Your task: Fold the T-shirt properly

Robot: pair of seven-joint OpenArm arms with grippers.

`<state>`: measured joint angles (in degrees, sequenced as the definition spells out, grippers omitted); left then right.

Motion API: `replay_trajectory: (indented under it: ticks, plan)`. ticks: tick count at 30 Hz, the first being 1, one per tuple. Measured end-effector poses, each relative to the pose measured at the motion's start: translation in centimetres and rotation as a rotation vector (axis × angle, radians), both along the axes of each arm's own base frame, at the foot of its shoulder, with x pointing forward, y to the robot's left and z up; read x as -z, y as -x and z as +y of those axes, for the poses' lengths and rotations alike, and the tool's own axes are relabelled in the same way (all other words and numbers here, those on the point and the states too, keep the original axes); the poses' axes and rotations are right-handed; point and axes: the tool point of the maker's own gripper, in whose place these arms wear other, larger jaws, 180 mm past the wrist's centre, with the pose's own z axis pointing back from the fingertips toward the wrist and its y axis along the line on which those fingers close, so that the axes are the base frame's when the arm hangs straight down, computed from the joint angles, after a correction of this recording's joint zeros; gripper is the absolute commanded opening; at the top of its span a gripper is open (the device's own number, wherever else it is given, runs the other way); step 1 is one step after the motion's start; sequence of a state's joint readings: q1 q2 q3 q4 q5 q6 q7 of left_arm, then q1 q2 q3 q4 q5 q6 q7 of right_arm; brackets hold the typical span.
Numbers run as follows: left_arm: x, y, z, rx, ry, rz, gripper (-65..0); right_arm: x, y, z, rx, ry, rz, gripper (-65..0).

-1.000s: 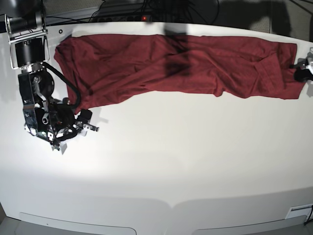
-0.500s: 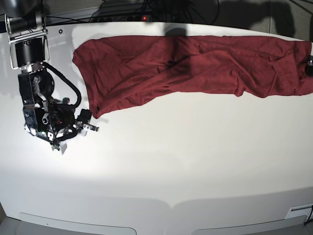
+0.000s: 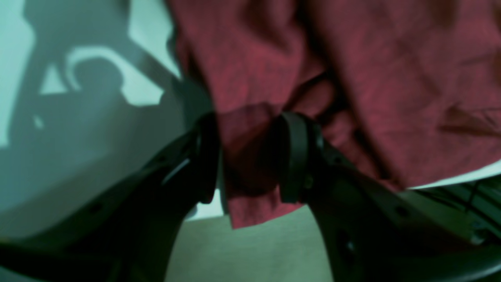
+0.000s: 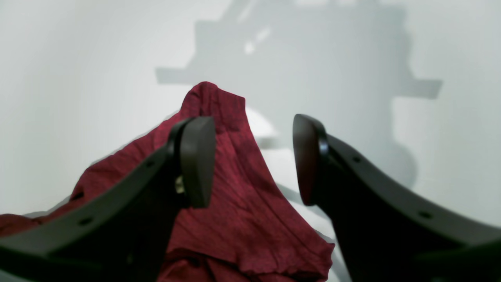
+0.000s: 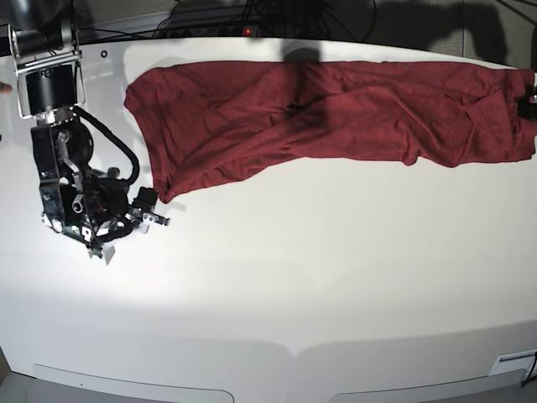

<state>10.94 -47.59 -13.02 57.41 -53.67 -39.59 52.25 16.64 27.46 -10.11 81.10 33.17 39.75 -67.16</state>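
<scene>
Writing, brands or labels cannot be read anywhere in these views. Stretched across the far part of the white surface (image 5: pixel 277 285) lies the T-shirt (image 5: pixel 336 109), a plain dark red garment, wrinkled, running from far left to the right edge of the base view.

At the left of that view the right end effector (image 5: pixel 153 210) sits low over the surface, just beside the shirt's near-left corner. Its wrist view shows the two dark fingers (image 4: pixel 195 160) well apart with nothing between them; the maroon cloth (image 4: pixel 242 211) lies under and beyond the gap, a peaked fold rising past the left finger.

At the far right edge of the base view only a small dark part of the left end effector (image 5: pixel 529 94) shows, at the shirt's end. In the left wrist view the left end effector (image 3: pixel 246 156) has its fingers (image 3: pixel 293 156) parted, with a hanging flap of the shirt (image 3: pixel 250 164) between them at the surface's edge. Whether the pads touch the cloth cannot be told.
</scene>
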Motion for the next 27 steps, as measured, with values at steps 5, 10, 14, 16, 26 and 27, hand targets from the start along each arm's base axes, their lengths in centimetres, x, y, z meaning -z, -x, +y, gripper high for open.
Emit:
replay_trajectory:
  ticks: [5,10,14,16,26,27]
  plan:
    - [0.6,0.5,1.0,-0.081,0.032,-0.011,-42.9,0.0,0.0,0.0,0.0,0.0,0.001,-32.9]
    - [0.4,0.6,0.3,-0.149,0.127,-0.016,-43.5,0.0,0.1,0.0,-0.001,0.003,0.004,-32.9]
    - [0.1,0.5,-0.6,-0.17,0.19,-0.016,-43.6,0.1,0.2,-0.2,-0.001,0.01,0.012,-32.9]
    - [-0.1,0.2,-1.0,-0.191,0.225,-0.025,-43.6,0.1,0.2,-0.2,-0.001,0.01,0.012,-32.9]
    - [-1.0,-0.9,-2.9,-0.239,0.363,-0.073,-48.8,0.1,0.2,-0.1,-0.001,0.01,0.012,-32.9]
    - [-0.8,-0.8,-3.3,-0.243,0.373,-0.073,-48.8,0.1,0.2,-0.1,-0.001,0.01,0.012,-32.9]
